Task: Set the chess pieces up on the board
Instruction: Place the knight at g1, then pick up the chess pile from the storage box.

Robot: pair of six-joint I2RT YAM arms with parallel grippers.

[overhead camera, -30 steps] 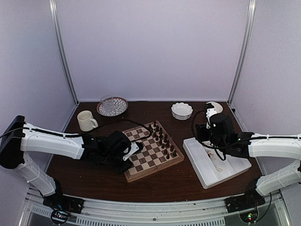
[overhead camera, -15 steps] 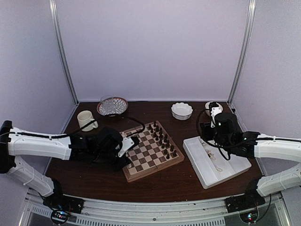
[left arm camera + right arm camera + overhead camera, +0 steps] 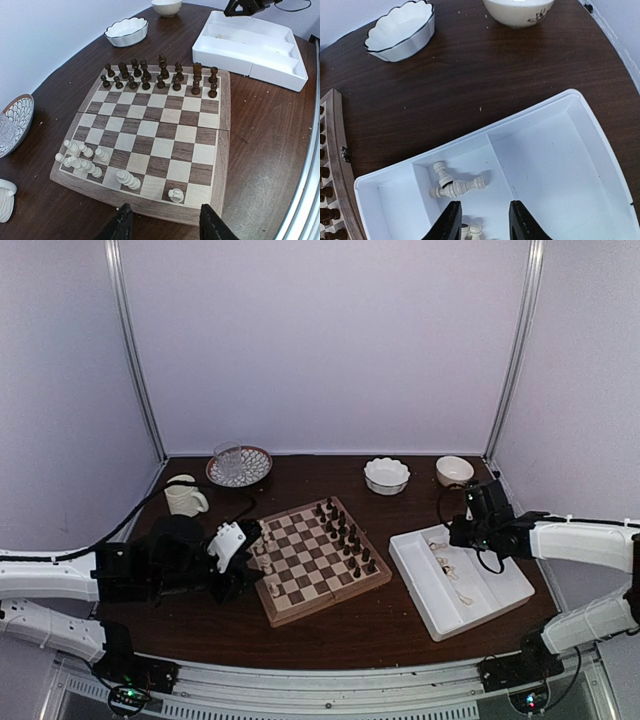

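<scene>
The table carries the board, tray, mug, plate, scalloped bowl and cream bowl.

A: Where are the chess pieces?
B: Tiny, cream-white; most stand clustered at one corner of the board; two sit apart along that same edge.
A: The board?
B: Wooden, checked, lying flat.
A: Others?
B: Several lie toppled in the white tray.

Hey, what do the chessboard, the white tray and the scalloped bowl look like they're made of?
Chessboard: probably wood, satin finish; grain shows in its tan rim. White tray: likely moulded plastic, smooth and matte, with rounded corners and thin dividers. Scalloped bowl: seemingly glazed ceramic, glossy white with a dark rim line.
</scene>
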